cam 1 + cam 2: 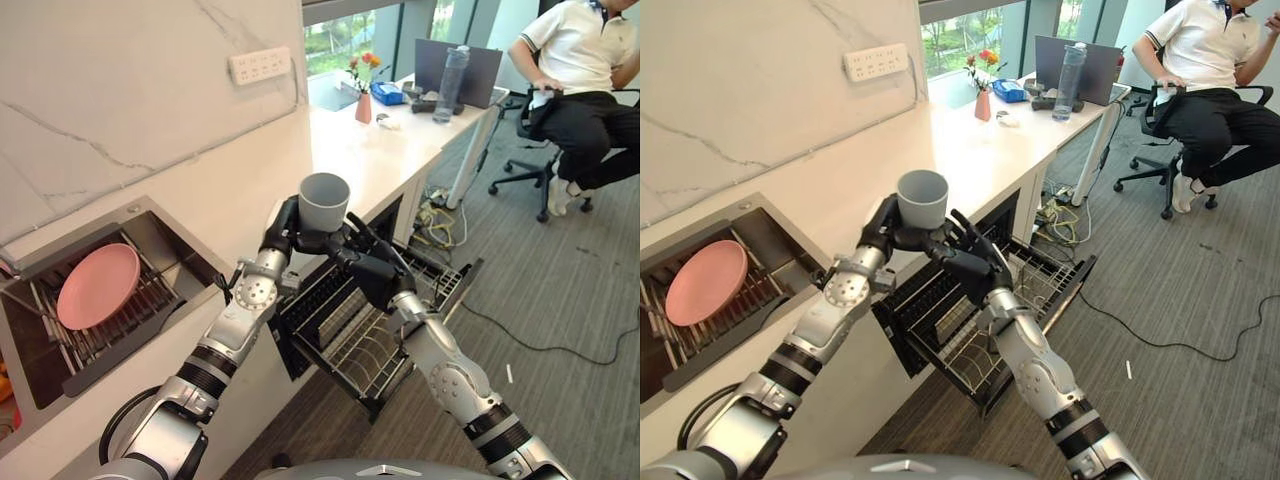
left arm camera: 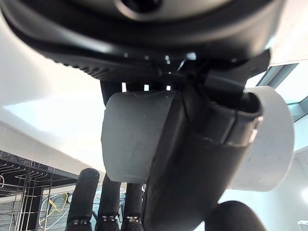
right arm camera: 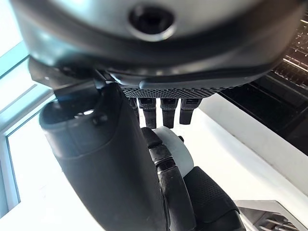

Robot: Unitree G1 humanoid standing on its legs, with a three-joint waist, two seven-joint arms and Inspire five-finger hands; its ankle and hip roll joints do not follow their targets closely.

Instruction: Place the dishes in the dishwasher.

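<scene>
Above the white bench (image 1: 370, 160), the left robot hand (image 1: 285, 232) is gripping a grey cup (image 1: 324, 201); the right robot hand (image 1: 372, 268) is reaching open-fingered beside it.

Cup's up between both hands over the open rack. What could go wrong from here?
1. The grey cup is gripped low by the left hand, with the right hand at its base; a mistimed handover may drop it.
2. It hangs beside the counter edge, above the dishwasher rack: a slip could hit wire or floor.
</scene>
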